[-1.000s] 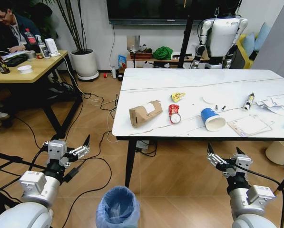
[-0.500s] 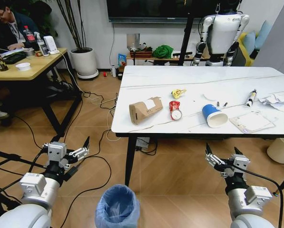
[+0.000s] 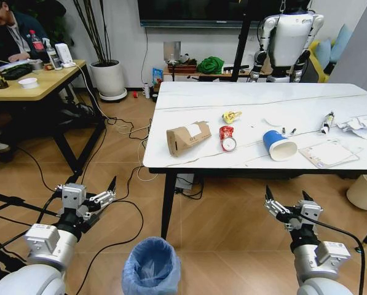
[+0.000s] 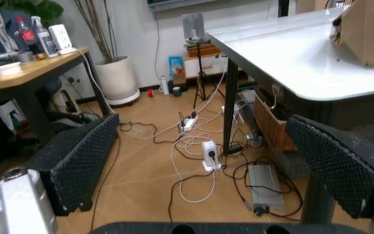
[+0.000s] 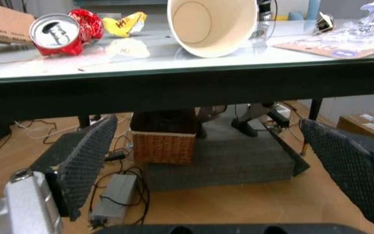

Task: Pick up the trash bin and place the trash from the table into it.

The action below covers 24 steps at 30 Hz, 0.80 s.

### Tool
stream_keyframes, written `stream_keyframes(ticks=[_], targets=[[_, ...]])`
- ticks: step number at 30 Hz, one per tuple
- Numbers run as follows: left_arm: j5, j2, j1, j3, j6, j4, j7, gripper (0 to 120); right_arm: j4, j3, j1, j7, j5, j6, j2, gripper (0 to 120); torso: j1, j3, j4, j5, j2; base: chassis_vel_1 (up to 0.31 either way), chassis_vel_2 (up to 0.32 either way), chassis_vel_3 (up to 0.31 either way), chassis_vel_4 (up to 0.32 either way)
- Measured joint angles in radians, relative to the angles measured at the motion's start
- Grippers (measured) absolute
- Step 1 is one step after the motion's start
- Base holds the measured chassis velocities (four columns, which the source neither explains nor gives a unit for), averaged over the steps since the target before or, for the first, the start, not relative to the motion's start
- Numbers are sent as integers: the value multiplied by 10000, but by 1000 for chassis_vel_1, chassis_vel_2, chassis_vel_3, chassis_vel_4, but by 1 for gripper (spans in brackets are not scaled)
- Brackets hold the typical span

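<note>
Bin on the floor, litter spread on the table.

The trash bin (image 3: 151, 268), lined with a crinkly blue-grey bag, stands between the left gripper (image 3: 92, 192) and right gripper (image 3: 289, 204), both spread open and empty. On the white veined table (image 3: 189, 98) lie a cardboard carton (image 3: 187, 140), red can (image 3: 227, 138), yellow wrapper (image 3: 231, 116) and blue cup (image 3: 277, 145). Cables (image 3: 122, 184) trail across the wooden floor.

Both arms held low and forward.
Left gripper (image 3: 91, 190) and right gripper (image 3: 288, 201) had fingers spread apart, empty.

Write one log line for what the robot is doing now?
left gripper open, low | right gripper open, low | trash bin on floor | trash on table
</note>
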Motion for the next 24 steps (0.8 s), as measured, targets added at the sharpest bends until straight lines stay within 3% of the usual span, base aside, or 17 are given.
stream_keyframes(ticks=[24], targets=[[113,-149,-141,97,-88,152,5,100,-161,-163,62,-4,3,133,-224,100,-437,-609,0,0,-1045,0,0,0,0]])
